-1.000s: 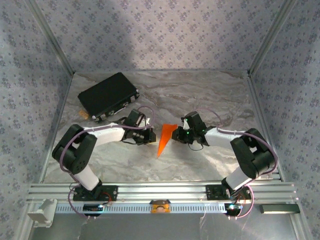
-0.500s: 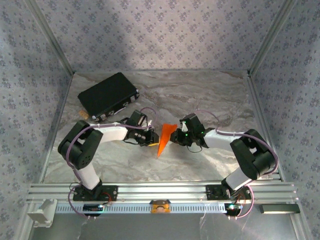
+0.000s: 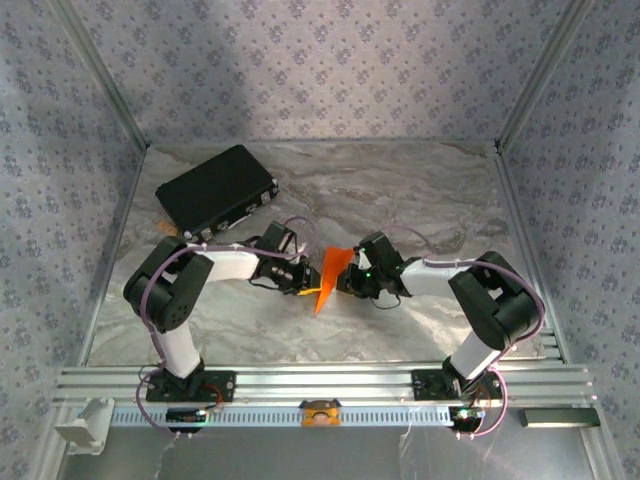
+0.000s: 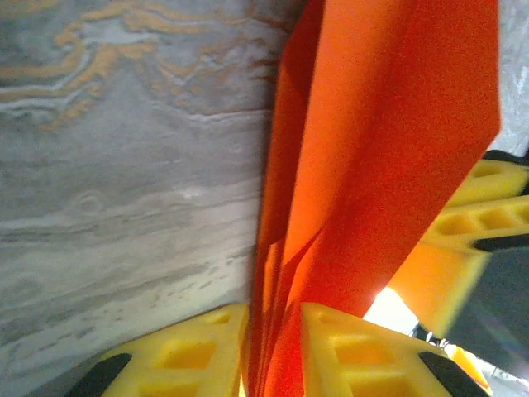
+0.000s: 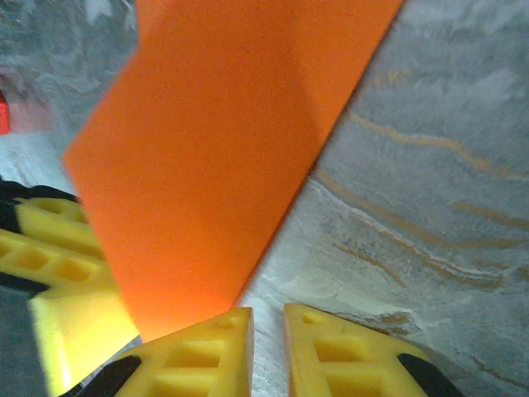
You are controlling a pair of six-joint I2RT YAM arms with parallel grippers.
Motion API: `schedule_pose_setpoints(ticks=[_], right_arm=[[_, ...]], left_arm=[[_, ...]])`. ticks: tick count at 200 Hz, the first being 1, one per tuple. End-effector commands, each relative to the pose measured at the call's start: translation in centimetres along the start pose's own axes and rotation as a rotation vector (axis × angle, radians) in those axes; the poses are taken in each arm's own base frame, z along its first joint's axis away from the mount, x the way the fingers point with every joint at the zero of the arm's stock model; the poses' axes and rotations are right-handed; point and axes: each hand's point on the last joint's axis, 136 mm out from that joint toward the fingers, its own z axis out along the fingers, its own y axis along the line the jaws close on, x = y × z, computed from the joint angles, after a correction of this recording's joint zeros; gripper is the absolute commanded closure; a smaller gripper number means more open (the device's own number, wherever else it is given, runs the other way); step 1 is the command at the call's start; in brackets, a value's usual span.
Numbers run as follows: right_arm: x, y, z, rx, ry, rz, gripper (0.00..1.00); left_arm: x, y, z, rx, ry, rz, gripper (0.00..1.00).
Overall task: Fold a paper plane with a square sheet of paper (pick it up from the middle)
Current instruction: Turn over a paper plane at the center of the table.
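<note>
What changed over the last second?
Left pincer slid right and now has the plane between its open fingers. Right pincer edged left, closer to it. Plane and case stayed put.

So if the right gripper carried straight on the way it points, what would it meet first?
Most likely the plane, standing just ahead of the right gripper and between the left gripper's open fingers. It aims near the plane's lower edge, so it might only graze it.
</note>
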Motion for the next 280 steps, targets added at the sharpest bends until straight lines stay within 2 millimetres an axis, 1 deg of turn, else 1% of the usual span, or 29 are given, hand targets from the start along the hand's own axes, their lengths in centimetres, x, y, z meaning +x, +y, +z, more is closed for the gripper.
schedule_pose_setpoints(ticks=[1,22,67,97,124,144,163,188,205,214,217,246,253,266,280], right_arm=[[0.7,0.2,0.5,0.006,0.041,0.025,0.82],[1.0,0.1,0.7,0.009,0.052,0.029,0.83],[1.1,0.1,0.9,0.001,0.055,0.035,0.84],[1.0,0.1,0.9,-0.005,0.053,0.038,0.84],[1.0,0.1,1.0,-0.009,0.051,0.040,0.85],[0.8,0.0,0.7,-0.007,0.039,0.041,0.84],[0.5,-0.1,0.2,-0.005,0.016,0.041,0.84],[-0.1,-0.9,-0.9,0.039,-0.037,0.049,0.84],[-0.4,-2.3,-1.8,0.124,-0.073,0.065,0.84],[-0.5,-2.6,-2.2,0.144,-0.084,0.069,0.84],[-0.5,-2.6,-2.3,0.145,-0.086,0.068,0.84],[-1.0,-2.2,-2.8,0.135,-0.115,0.064,0.84],[-1.2,-2.0,-3.0,0.134,-0.124,0.062,0.84],[-1.4,-1.9,-3.3,0.137,-0.138,0.058,0.84],[-1.6,-1.9,-3.7,0.139,-0.152,0.058,0.84]], left_arm=[[-0.1,-1.4,0.3,0.049,0.029,0.035,0.78],[0.0,-1.8,0.6,0.060,0.039,0.045,0.78],[0.4,-1.8,1.3,0.061,0.061,0.046,0.78],[0.6,-2.1,1.6,0.066,0.071,0.056,0.78],[0.7,-2.2,1.8,0.064,0.075,0.059,0.81],[0.5,-2.5,1.6,0.056,0.061,0.069,0.86],[0.2,-2.8,1.1,0.030,0.036,0.084,0.92],[-0.4,-3.1,0.0,-0.035,-0.028,0.108,0.96],[-1.0,-2.4,-1.3,-0.154,-0.093,0.110,0.97],[-1.3,-2.0,-2.1,-0.225,-0.127,0.118,0.97],[-1.5,-2.1,-2.3,-0.238,-0.137,0.127,0.97],[-2.0,-1.7,-4.4,-0.403,-0.209,0.168,0.98],[-2.2,-1.3,-4.9,-0.445,-0.224,0.159,0.99],[-2.2,-0.6,-5.4,-0.503,-0.234,0.149,0.98],[-2.2,-0.3,-5.7,-0.539,-0.234,0.145,0.99]])
